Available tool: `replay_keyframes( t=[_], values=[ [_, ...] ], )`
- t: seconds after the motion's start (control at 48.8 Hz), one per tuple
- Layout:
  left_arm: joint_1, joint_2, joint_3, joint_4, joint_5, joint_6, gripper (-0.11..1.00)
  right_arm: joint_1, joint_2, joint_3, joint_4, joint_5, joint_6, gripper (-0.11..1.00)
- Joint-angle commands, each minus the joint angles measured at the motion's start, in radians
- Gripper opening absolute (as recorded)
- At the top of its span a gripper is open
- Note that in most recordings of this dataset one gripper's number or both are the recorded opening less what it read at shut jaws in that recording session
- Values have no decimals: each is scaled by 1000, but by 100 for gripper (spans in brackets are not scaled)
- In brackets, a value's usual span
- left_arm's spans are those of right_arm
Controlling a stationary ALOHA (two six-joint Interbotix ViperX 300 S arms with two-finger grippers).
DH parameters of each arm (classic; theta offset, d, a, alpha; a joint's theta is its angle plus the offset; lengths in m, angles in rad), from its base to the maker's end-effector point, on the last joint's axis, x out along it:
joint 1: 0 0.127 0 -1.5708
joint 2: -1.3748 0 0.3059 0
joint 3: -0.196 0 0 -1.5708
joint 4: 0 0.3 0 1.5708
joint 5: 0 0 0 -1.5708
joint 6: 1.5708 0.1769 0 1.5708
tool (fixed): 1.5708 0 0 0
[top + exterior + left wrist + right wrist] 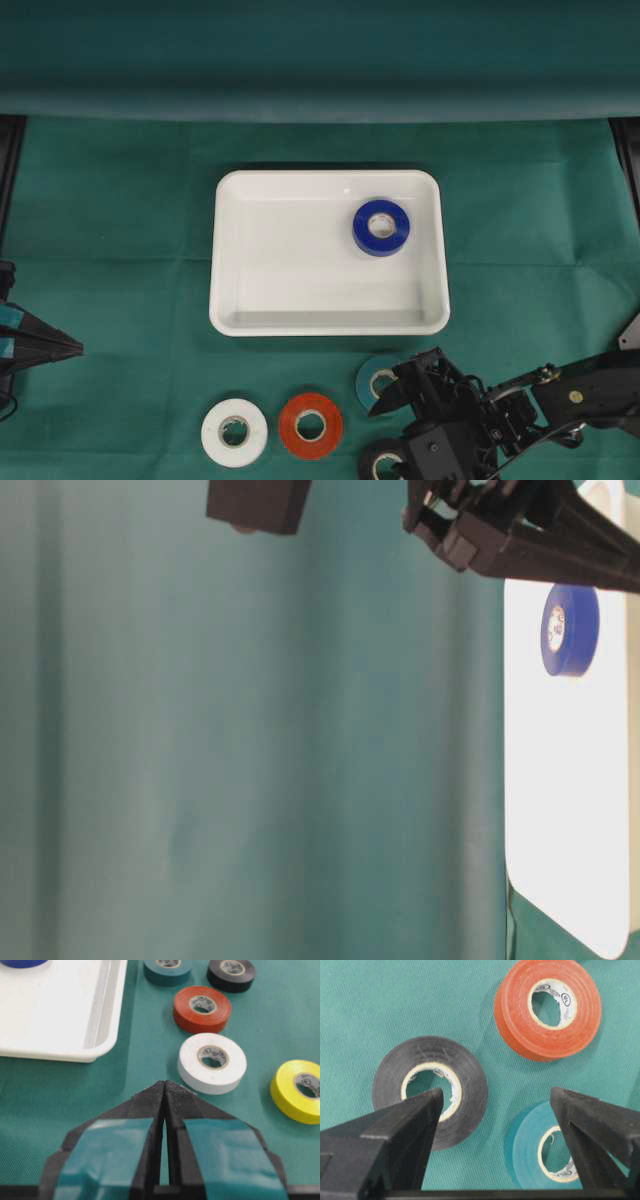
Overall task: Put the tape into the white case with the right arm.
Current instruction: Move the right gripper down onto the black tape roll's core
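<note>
Overhead view gives me the white case (232, 200) mid-table with one blue tape roll (381, 227) already lying in its far right corner. Along the near edge sit a white roll (234, 431), a red roll (310, 425), a teal roll (372, 377) and a black roll (381, 462), the last two partly under my right gripper (390, 395). From the right wrist camera its jaws stand spread with nothing between them, one fingertip (427, 1105) over the black roll's core, the other over the teal roll. The left gripper (165, 1091) is clenched on nothing, parked at the left, with a yellow roll (299, 1090) near it.

My worry is that straddle: coming down like this I'd judge each finger lands on a different roll, shoving both apart instead of gripping either. The red roll sits close too, so a nudged neighbour could roll into it. I should centre on one roll first.
</note>
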Motion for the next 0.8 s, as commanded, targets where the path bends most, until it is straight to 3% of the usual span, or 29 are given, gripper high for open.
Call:
replay_keyframes(
  t=[0.0, 0.266, 0.471, 0.779],
  values=[
    [2, 8, -12, -2, -9, 0, 0, 5, -5, -23, -2, -6, -2, 64],
    [2, 8, -12, -2, -8, 0, 0, 17, 8, -31, -5, 2, -12, 64],
    [2, 8, -12, -2, -8, 0, 0, 26, 32, -58, -58, 34, -12, 64],
    [2, 8, -12, -2, -9, 0, 0, 26, 91, -104, -80, 69, -12, 64]
  ],
)
